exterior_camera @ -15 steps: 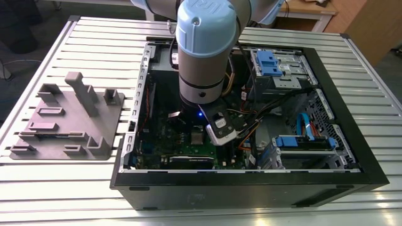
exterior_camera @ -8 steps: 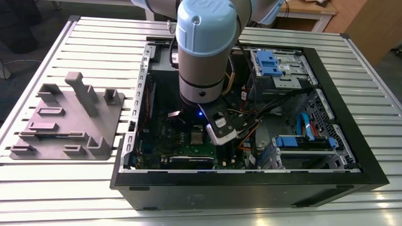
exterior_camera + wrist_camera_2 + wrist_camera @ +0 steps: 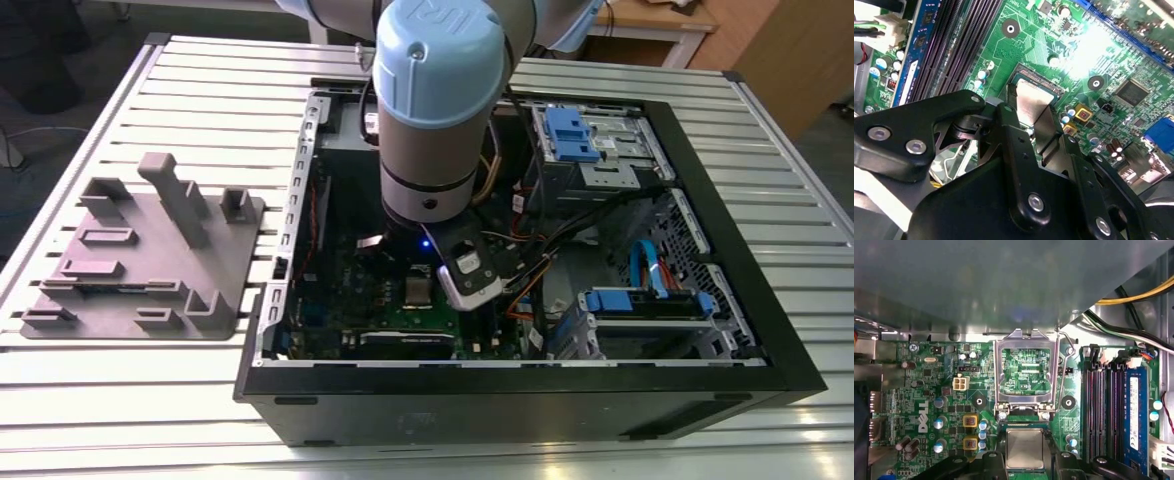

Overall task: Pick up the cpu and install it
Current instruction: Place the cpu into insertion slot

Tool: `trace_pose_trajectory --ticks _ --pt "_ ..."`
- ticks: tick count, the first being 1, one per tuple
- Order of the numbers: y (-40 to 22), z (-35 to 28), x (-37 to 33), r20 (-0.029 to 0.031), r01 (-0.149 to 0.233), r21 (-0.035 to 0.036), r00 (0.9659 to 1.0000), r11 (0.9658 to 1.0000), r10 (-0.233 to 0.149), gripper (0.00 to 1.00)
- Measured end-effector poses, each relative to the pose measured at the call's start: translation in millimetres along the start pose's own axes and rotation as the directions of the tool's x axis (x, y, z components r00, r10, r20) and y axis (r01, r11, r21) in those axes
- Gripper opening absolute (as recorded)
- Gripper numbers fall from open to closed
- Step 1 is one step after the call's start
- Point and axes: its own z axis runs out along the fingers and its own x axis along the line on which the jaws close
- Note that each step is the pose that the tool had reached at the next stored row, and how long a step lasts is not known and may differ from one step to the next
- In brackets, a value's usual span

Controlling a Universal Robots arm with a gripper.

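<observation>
The cpu (image 3: 1024, 447), a small silvery square chip, lies at the socket on the green circuit board (image 3: 934, 385) inside the open computer case. In both wrist views my gripper (image 3: 1025, 461) has one black finger against each side of the chip and appears shut on it. The second wrist view shows the cpu (image 3: 1031, 107) between the fingers (image 3: 1013, 125) of the gripper (image 3: 1034, 100), right at the socket's dark rim. The hollow metal socket frame (image 3: 999, 375) stands flipped open beside it. In the exterior view the arm reaches straight down into the case over the cpu (image 3: 419, 291).
Black memory slots (image 3: 1104, 405) and a blue-edged module run along one side of the socket. Cables (image 3: 534, 250) and blue drive bays (image 3: 567, 130) fill the case on the exterior view's right. A large grey tray with upright blocks (image 3: 147, 250) sits on the slatted table at the exterior view's left.
</observation>
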Motion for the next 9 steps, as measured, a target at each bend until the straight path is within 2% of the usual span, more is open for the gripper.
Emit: trace_pose_trajectory --ticks 3,6,9 --pt "-0.3 0.0 0.0 0.0001 0.0 0.0007 1.0 1.0 0.0 0.39" --pt "-0.5 -0.1 0.0 0.0 -0.001 0.0047 1.0 1.0 0.001 0.39" --pt "-0.8 0.2 0.1 0.0002 -0.002 0.0045 1.0 1.0 0.002 0.39"
